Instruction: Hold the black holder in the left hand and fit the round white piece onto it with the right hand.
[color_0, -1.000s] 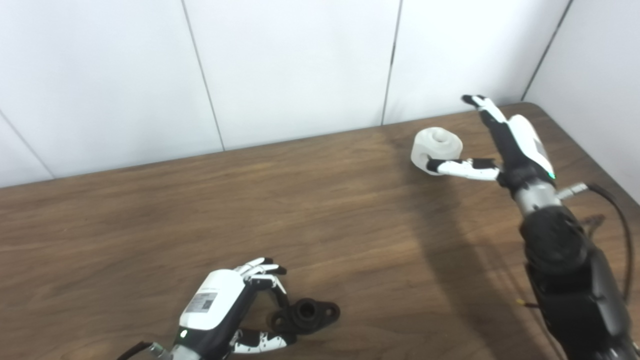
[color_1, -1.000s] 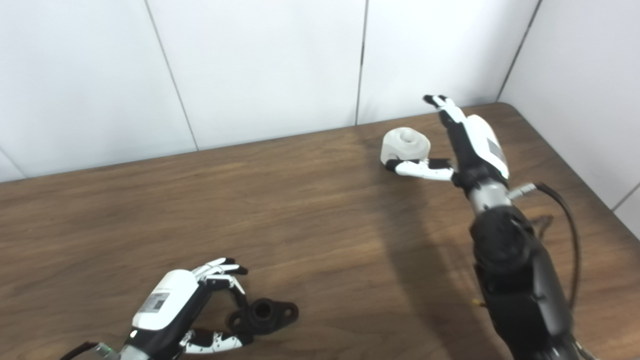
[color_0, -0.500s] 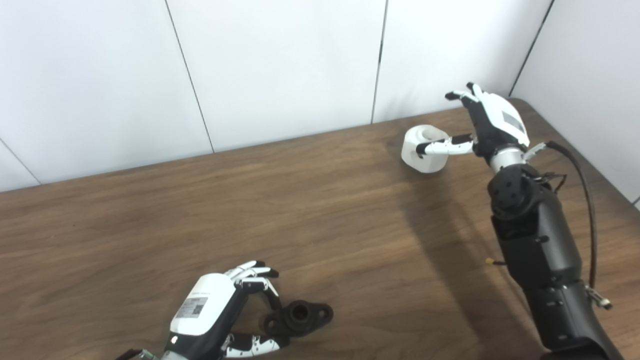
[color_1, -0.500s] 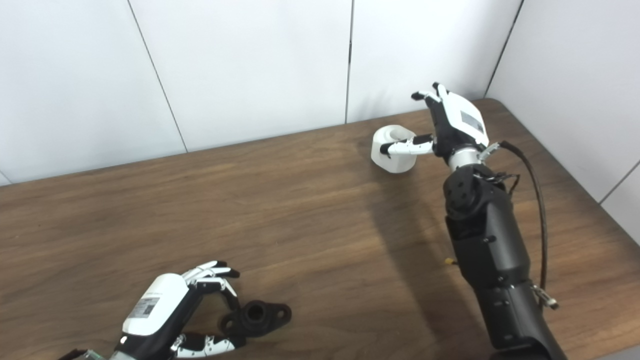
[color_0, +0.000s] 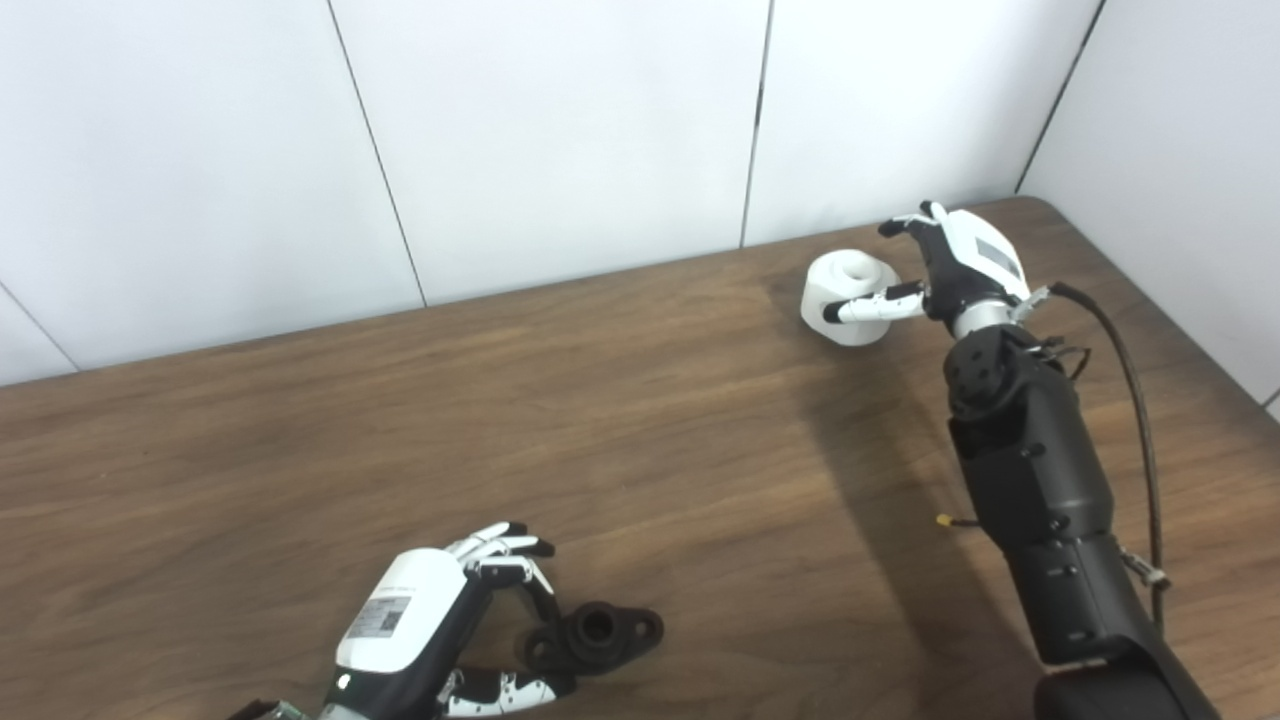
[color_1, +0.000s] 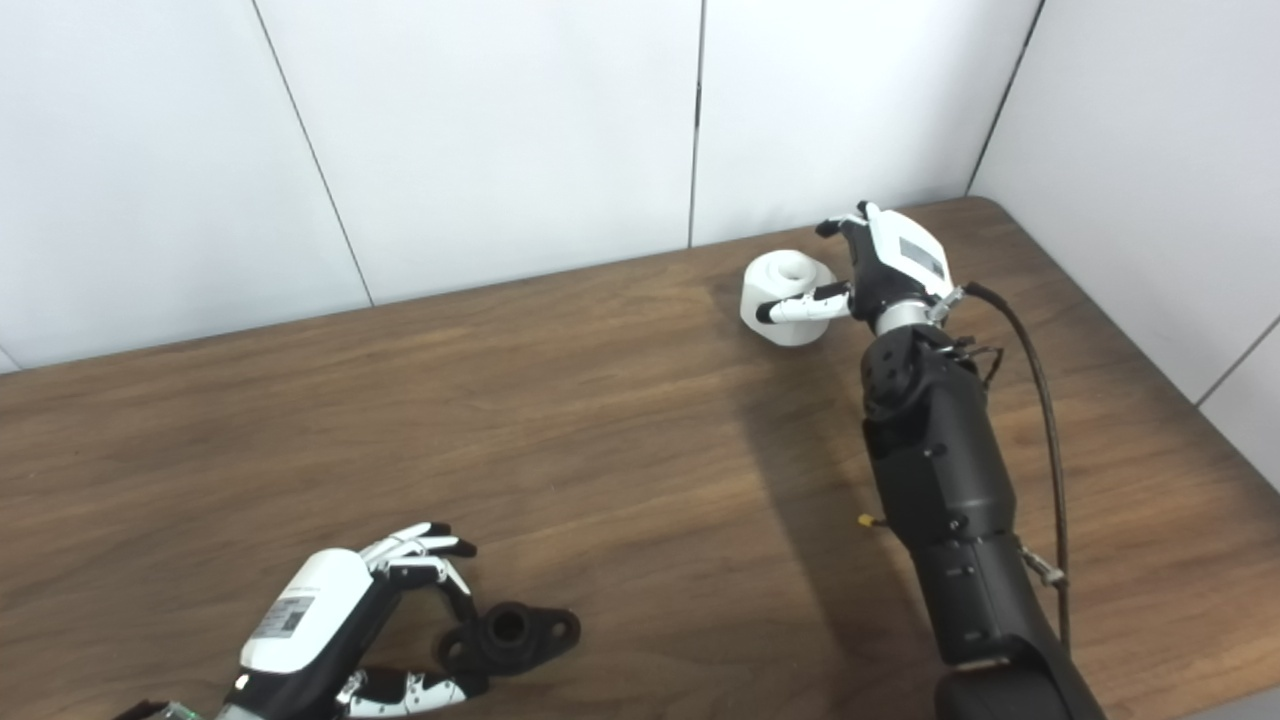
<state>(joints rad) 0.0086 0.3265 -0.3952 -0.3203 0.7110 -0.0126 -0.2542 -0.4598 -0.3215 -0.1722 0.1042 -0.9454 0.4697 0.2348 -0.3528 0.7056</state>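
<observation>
Left-eye view: the left hand (color_0: 430, 625) curls loosely around the black holder (color_0: 597, 635) lying on the wooden table (color_0: 640, 420), grip unclear. Right-eye view: the right hand (color_1: 885, 265), fingers apart, brackets the round white piece (color_1: 788, 284) near white wall panels (color_1: 480, 130), thumb across its front.

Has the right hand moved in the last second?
Yes. Against the white piece, which stayed put, the right hand has come in closer from the right, its fingers curling behind the piece and its thumb lying across the front.
</observation>
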